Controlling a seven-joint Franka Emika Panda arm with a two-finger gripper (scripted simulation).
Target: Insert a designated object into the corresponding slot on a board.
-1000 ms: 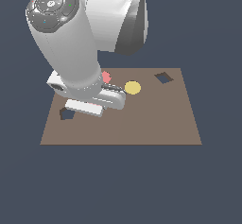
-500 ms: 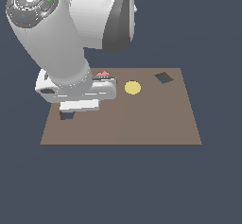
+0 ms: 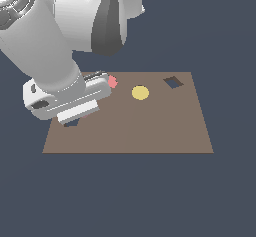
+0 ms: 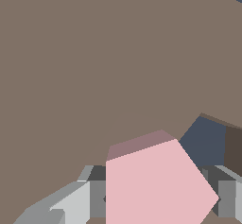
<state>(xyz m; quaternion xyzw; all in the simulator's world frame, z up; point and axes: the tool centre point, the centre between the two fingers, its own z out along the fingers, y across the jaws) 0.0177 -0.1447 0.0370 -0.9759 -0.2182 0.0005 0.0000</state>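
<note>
Now my gripper (image 4: 158, 204) clenching the flat light-pink pentagon piece (image 4: 156, 185), hovering just beside the dark pentagon-shaped slot (image 4: 205, 140).

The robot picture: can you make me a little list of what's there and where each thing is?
board: brown rectangle with shaped holes
pink piece: pentagon held between the fingers of the hand, a dark hole just beside it
hand in exterior view: in plain view at the end of the arm, at the board's left end
yellow disc: flat on the board, near the far edge
square hole: to the exterior view's right of the disc
red piece: partly hidden behind the arm
</note>
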